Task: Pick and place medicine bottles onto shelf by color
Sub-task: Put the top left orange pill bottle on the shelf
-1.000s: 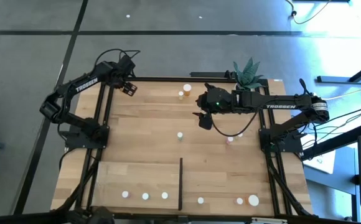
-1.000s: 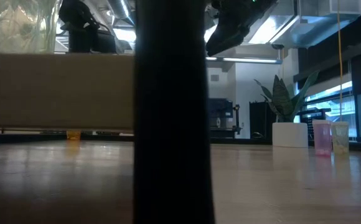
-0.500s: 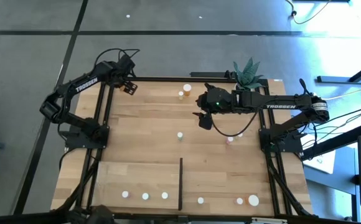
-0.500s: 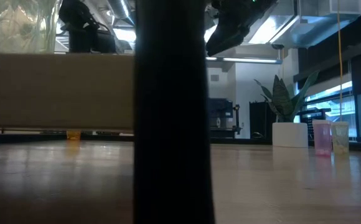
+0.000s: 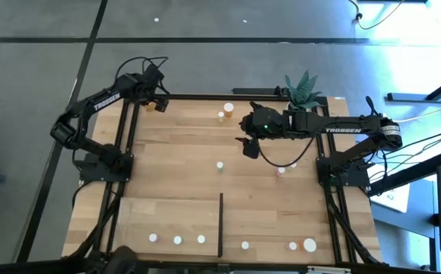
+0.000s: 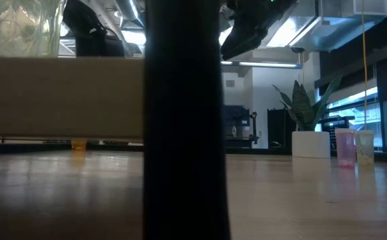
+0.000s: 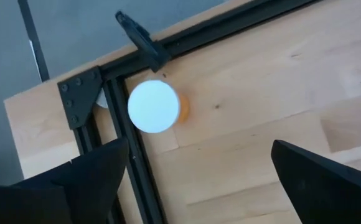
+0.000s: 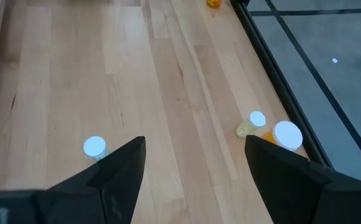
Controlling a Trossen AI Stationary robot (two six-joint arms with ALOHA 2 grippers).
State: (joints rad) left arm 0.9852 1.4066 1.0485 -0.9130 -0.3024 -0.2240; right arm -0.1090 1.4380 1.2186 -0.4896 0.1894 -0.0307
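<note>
Revealing an orange bottle (image 7: 157,107) by the table rail (image 7: 126,130), partly hidden overhead.

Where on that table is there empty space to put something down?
Bare wood spans the tabletop's left middle, between the left rail and the lone bottle. The shelf's upper part is free too. Bottles crowd its front edge and the back rail near the plant.

Around my table I see grey floor (image 5: 228,61) crossed by dark lines. On the table stands a white plant pot (image 6: 311,144), beyond it windows (image 6: 380,107) and bright ceiling lights (image 6: 293,27).
</note>
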